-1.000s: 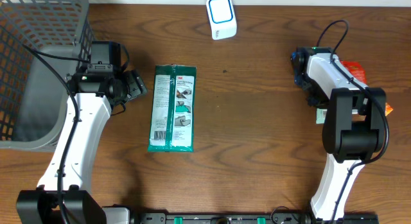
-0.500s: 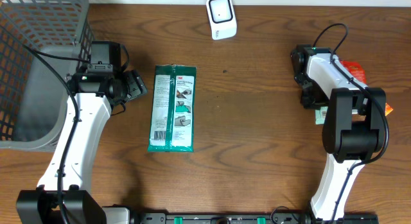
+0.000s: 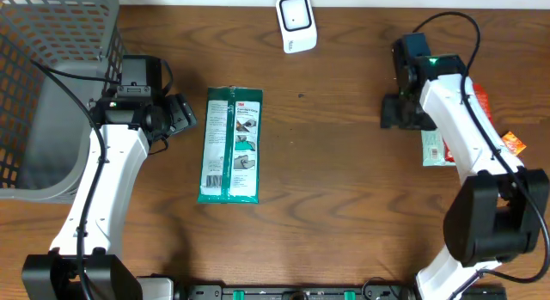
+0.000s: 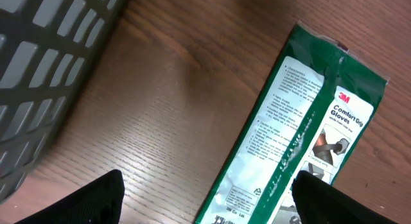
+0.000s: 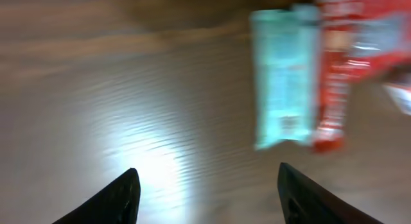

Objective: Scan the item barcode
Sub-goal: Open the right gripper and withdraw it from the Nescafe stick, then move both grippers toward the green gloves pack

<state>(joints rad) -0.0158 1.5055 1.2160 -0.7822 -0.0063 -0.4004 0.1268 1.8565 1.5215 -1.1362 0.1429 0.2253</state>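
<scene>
Both pincers are hanging wide and empty over a wooden table (image 3: pixel 344 205); nothing is being scanned yet.

A grey basket (image 3: pixel 51 42) is sitting at 10 o'clock. A green packet (image 3: pixel 230 145), reading "3M Comfort Grip Gloves", is lying flat toward 9 o'clock, just beside the left pincer (image 4: pixel 207 189) but apart from it. A pale teal packet (image 5: pixel 286 76) and a red packet (image 5: pixel 347 57), print blurred, are lying side by side at 3 o'clock near the right pincer (image 5: pixel 207 185). A white scanner (image 3: pixel 296 23) is standing at 12 o'clock. The pick-up step seems to be pending; next, one pincer needs to be closing on a packet and turning its barcode toward the scanner.
</scene>
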